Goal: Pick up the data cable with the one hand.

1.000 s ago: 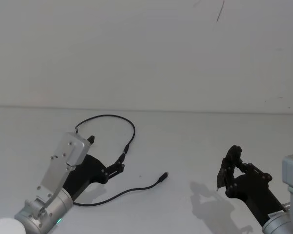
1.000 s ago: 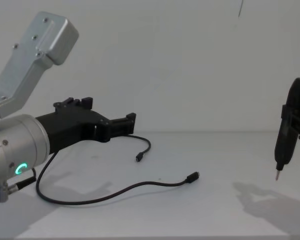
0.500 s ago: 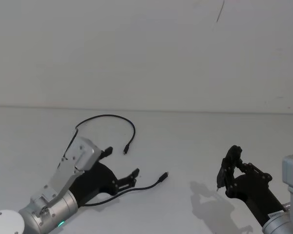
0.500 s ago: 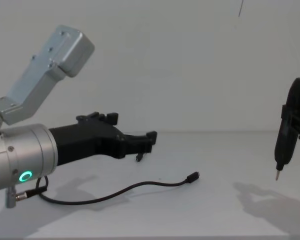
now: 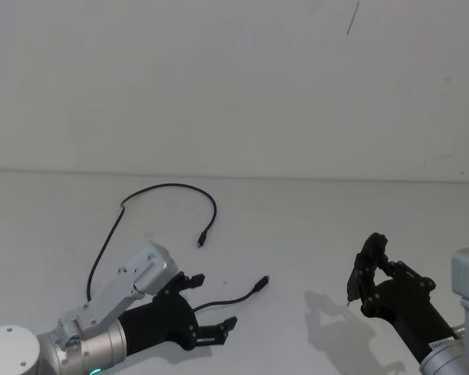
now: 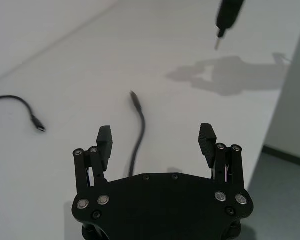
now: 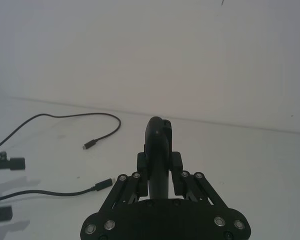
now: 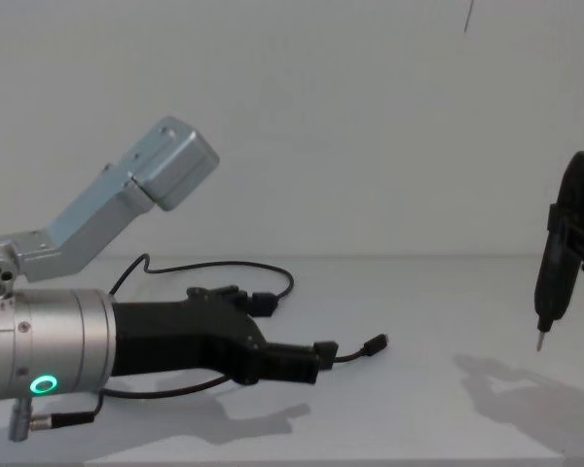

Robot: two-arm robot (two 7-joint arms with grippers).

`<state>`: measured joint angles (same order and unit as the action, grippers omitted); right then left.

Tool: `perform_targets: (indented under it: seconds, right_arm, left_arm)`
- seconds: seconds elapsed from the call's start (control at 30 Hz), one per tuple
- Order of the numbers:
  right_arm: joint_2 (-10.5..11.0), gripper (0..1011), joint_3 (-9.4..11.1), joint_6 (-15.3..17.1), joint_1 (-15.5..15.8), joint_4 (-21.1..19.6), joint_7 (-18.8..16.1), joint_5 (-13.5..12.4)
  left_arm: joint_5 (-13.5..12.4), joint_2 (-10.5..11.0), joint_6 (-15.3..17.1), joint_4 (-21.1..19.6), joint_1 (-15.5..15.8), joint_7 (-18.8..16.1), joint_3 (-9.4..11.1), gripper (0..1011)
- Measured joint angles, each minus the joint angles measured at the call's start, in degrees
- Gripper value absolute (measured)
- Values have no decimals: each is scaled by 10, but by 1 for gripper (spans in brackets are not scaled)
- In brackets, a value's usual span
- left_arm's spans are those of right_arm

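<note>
The data cable [image 6: 139,125] is being straddled by the wide-open left gripper [image 6: 155,132], best lowered fully before closing; a pen-like tool [image 7: 157,135] is being clamped in the right gripper [image 7: 159,162].

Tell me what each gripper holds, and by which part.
Left gripper: nothing, open over the data cable. Right gripper: shut on the pen-like tool, by its upper body.

No legible text, number, brand name or sign is found on any surface in the four views. In the head view, a small pale strip [image 5: 442,344], possibly a label, is seen on the black housing behind the right gripper [image 5: 367,267]. Its print is too small to be read.
</note>
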<state>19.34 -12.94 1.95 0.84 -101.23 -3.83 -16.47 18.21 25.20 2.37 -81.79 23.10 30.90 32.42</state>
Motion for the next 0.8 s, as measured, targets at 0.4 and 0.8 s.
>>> perform_targets:
  seconds: [0.4, 0.8]
  right_arm:
    - [0, 269, 0, 0, 0, 0, 0, 0]
    - [0, 269, 0, 0, 0, 0, 0, 0]
  left_arm:
    - [13, 10, 7, 40, 30, 65, 17, 1001]
    - [22, 10, -5, 70, 53, 93, 24, 1001]
